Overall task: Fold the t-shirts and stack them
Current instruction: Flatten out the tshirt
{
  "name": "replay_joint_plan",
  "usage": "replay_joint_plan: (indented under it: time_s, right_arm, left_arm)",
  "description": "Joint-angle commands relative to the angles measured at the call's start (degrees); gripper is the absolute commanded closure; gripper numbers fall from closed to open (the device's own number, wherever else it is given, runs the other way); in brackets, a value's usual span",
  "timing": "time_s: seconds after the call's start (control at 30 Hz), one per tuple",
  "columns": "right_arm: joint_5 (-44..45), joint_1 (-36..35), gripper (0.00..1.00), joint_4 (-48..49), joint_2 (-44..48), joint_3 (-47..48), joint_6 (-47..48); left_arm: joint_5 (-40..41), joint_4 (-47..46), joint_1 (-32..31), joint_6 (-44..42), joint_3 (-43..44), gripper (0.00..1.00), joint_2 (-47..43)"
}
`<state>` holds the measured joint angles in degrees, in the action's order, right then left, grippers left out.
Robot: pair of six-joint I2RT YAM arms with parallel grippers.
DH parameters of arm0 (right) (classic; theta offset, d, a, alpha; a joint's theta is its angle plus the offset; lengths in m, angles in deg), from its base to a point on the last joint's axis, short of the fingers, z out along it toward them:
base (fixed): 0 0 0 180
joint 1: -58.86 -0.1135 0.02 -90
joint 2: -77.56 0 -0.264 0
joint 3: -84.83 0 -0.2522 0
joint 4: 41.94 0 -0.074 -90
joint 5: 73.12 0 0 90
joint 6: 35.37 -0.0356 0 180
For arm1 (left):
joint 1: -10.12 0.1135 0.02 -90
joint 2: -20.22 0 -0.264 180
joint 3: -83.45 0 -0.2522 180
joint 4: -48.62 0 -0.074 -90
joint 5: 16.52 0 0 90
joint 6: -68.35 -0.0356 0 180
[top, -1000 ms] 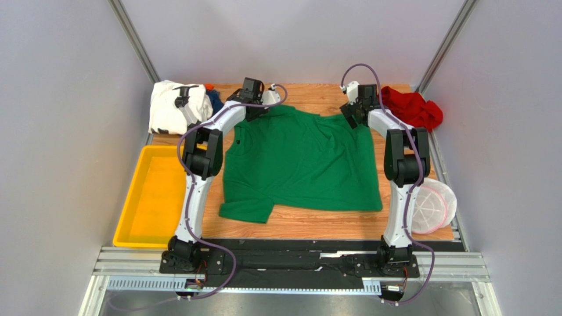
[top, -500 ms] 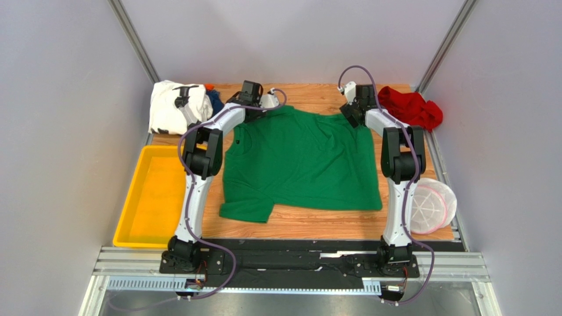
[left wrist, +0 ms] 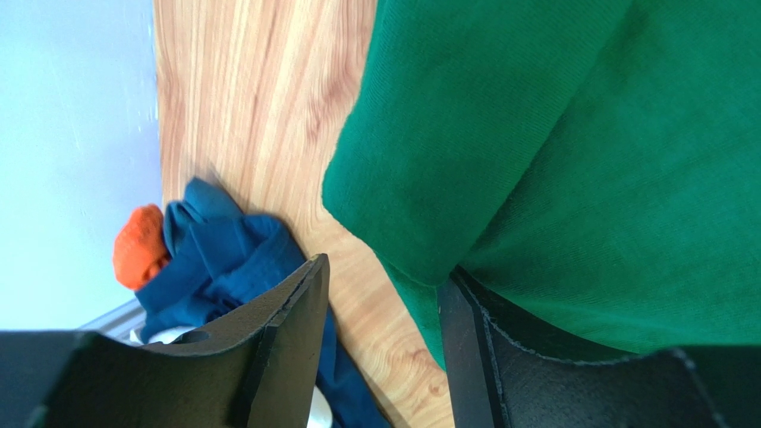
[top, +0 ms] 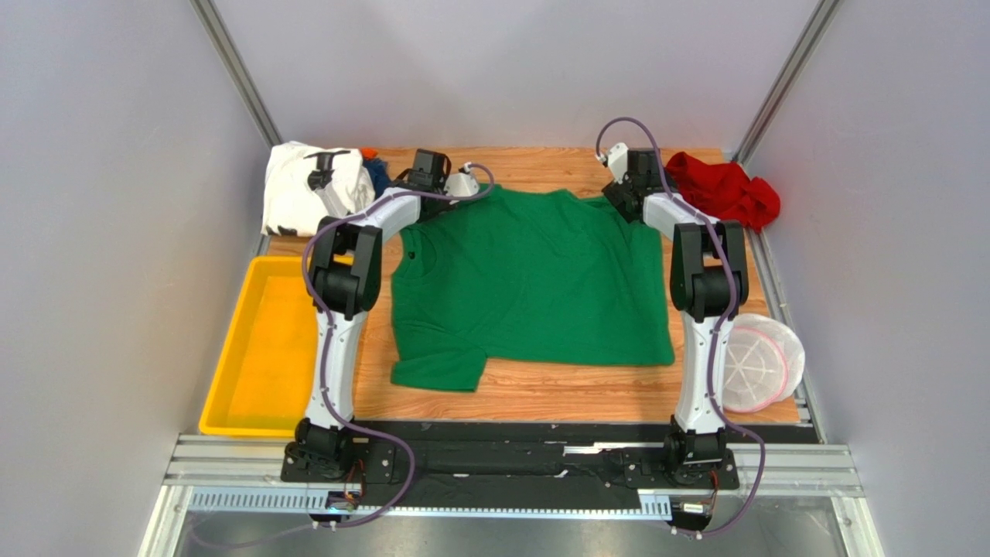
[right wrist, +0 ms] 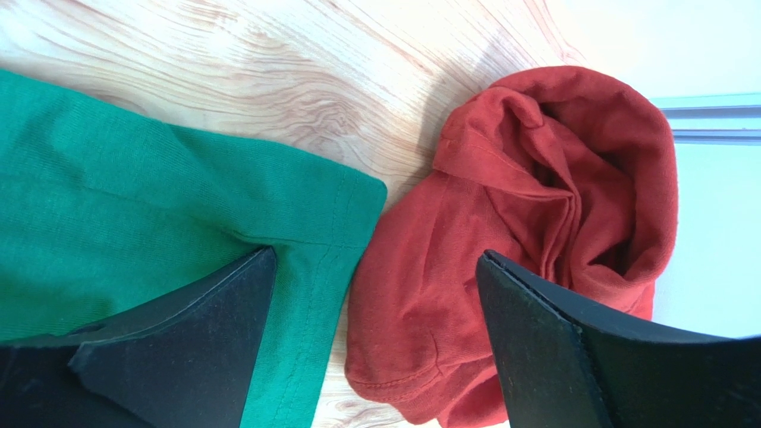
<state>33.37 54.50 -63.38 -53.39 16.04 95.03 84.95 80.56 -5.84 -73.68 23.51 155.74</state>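
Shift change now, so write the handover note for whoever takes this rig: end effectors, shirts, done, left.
Left end effector: open, at the far left corner of the green t-shirt, one finger at its edge.
Right end effector: open above its far right corner, holding nothing.
Green one lies spread out in the middle; white t-shirt and dark blue t-shirt bunched far left, red t-shirt bunched far right.
Done: no fold or stack seen.
Left: fold all four, stack them.

Matt knit green t-shirt (top: 535,279) (wood-grain table (top: 558,391))
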Motion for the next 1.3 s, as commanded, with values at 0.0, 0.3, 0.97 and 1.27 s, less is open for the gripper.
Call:
replay_joint_plan:
  time_s: [0.0, 0.3, 0.97, 1.27]
  right_arm:
    - [1.8, 0.8, 0.12, 1.3, -1.8, 1.2, 1.0]
    - [3.3, 0.8, 0.11, 1.1, -3.4, 5.1, 2.0]
    - [-0.5, -0.6, 0.11, -4.4, -5.0, 13.8, -0.3]
    - [-0.8, -1.3, 0.11, -4.6, -1.9, 12.2, -1.1]
  left_arm:
    - [-0.6, 2.8, 1.2, 0.1, -4.3, 0.43, -2.2]
    - [1.1, 1.8, 2.0, -0.1, -4.8, 0.44, -1.4]
    - [3.2, 3.9, 2.8, 1.2, 4.8, 0.44, 4.1]
    - [3.1, 3.1, 2.8, 3.3, 4.7, 0.41, 1.1]
